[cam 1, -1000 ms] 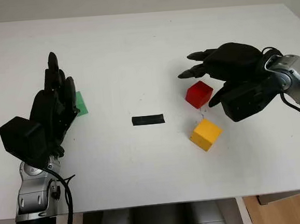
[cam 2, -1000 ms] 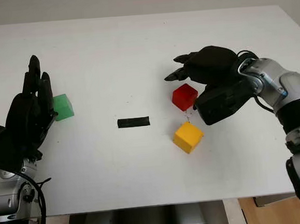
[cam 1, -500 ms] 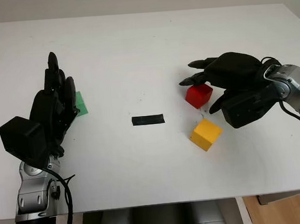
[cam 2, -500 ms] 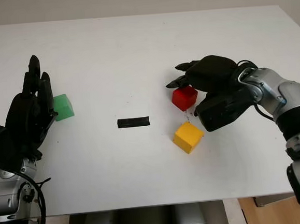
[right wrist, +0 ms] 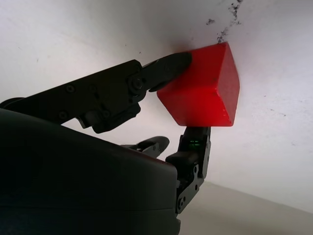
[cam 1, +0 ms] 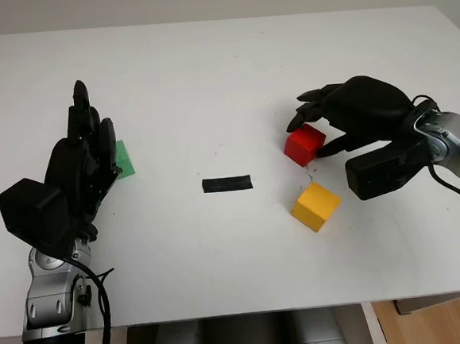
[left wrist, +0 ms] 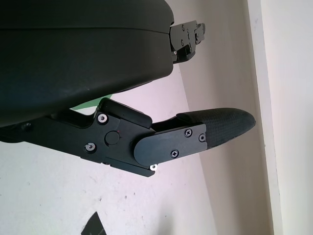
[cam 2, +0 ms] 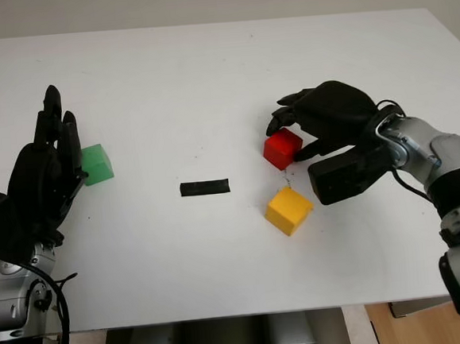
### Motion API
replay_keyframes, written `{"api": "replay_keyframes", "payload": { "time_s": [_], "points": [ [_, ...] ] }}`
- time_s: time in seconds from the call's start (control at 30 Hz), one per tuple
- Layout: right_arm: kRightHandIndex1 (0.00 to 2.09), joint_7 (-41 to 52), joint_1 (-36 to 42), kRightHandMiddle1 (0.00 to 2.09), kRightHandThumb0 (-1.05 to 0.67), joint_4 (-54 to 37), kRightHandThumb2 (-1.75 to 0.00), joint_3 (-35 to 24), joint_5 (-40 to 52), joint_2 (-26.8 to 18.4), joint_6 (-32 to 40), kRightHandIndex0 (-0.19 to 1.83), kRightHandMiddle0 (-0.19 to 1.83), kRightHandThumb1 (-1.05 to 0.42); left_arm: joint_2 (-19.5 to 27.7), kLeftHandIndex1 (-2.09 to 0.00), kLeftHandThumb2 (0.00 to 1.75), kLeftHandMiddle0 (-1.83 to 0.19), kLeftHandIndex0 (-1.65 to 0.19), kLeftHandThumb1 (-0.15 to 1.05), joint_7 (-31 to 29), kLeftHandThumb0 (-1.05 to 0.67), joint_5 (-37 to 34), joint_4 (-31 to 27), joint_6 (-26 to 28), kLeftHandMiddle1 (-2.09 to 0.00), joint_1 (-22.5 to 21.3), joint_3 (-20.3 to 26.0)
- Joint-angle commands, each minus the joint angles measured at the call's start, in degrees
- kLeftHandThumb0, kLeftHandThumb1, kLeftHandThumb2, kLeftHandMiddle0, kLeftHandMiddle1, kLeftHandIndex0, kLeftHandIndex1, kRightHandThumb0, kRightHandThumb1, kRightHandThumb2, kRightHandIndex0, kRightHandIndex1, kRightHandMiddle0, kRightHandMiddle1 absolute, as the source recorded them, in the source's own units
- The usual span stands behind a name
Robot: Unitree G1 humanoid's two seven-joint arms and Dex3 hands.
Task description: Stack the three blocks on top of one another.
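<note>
A red block (cam 1: 303,145) sits on the white table (cam 1: 206,70) right of centre. My right hand (cam 1: 310,136) is curled over it, fingers on its far side and thumb on its near right side. In the right wrist view the fingertips (right wrist: 171,63) press against the red block (right wrist: 205,93) from two sides. A yellow block (cam 1: 315,206) lies just in front of the red one, free. The green block (cam 2: 95,163) sits at the left, right beside my left hand (cam 1: 84,155), which is open and held upright.
A short strip of black tape (cam 1: 227,183) lies flat at the middle of the table. The table's front edge runs close below both arms. The far half of the table is bare white surface.
My right hand has come down and closed its fingers and thumb around the red block. The left hand and the other blocks have not moved.
</note>
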Motion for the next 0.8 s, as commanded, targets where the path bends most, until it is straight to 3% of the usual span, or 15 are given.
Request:
{"api": "replay_keyframes", "payload": {
  "time_s": [0.0, 0.2, 0.57, 0.77],
  "points": [
    [0.09, -1.60, -1.87, 1.36, -0.29, 1.04, -0.05, 0.44, -0.68, -0.01, -0.25, 0.52, 0.37, -0.96, 0.26, 0.00, 0.64, 0.19, 0.19, 1.05, -0.26, -0.77, -0.27, -0.95, -0.40, 0.00, -0.14, 0.15],
    [0.08, -2.02, -2.60, 1.28, -0.30, 3.71, -0.05, 0.43, 0.46, 0.81, -0.81, 0.51, 0.44, -0.92, 0.25, 0.00, 0.63, 0.19, 0.19, 1.05, -0.03, -0.78, 0.07, -1.06, -0.38, 0.00, -0.01, 0.02],
    [0.03, 16.54, -1.57, 1.37, -0.30, 4.39, -0.05, -7.45, 19.26, 4.80, 0.42, 0.41, 0.37, -0.94, 0.00, 0.00, 0.63, 0.19, 0.19, 1.05, -0.01, -0.76, -0.13, -0.91, -0.31, 0.00, 0.00, -0.01],
    [0.01, 27.85, -1.97, 1.50, -0.31, -0.35, -0.05, -11.33, 28.32, 7.47, 3.61, 0.35, 0.33, -0.94, 0.09, 0.00, 0.63, 0.19, 0.19, 1.05, -0.12, -0.77, -0.01, -1.11, -0.29, 0.00, 0.09, -0.15]
  ]
}}
